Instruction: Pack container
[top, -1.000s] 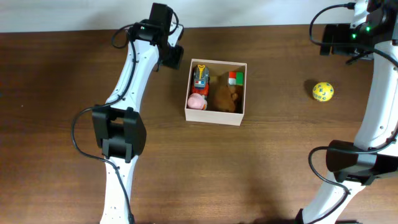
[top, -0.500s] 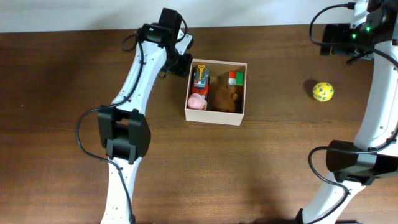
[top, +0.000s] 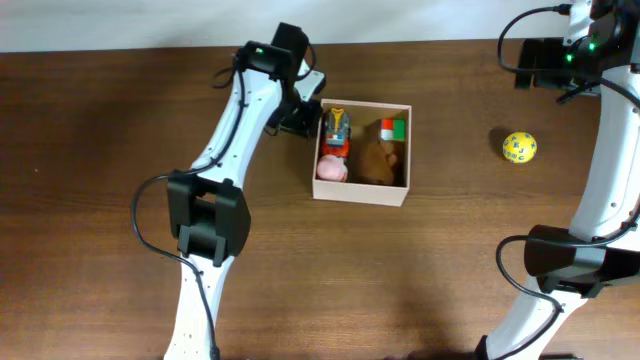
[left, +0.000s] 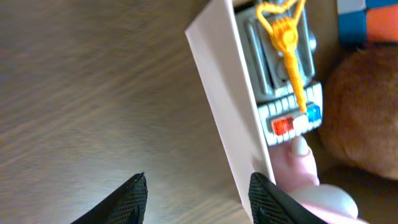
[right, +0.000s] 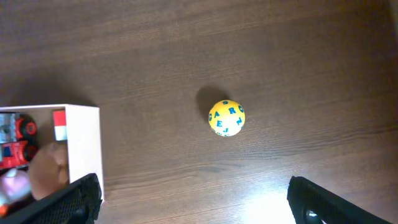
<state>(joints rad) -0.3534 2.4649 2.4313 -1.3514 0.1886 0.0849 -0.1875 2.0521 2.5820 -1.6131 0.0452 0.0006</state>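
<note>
As reckoned outward from the arm bases, first came the small square white-walled cardboard container (top: 360, 193), open-topped and lying flat at the centre of the dark brown wooden table (top: 100, 200). Contents: pink soft toy (top: 332, 168), brown plush (top: 378, 160), red-and-grey toy truck (top: 337, 130), red-and-green block (top: 394, 128). Judged light and thin-walled, liable to flex and to slide on smooth wood; best pinched at a wall's top rim near a corner.

Level with it, well to the right: yellow ball with blue letters (top: 519, 147), loose.

Farther: left gripper (left: 198, 177), jaws apart, one finger outside the container's left wall and the other over its rim, not clamped.

Farthest: right gripper (right: 194, 193), jaws wide apart and empty, hanging over the table near the ball.
</note>
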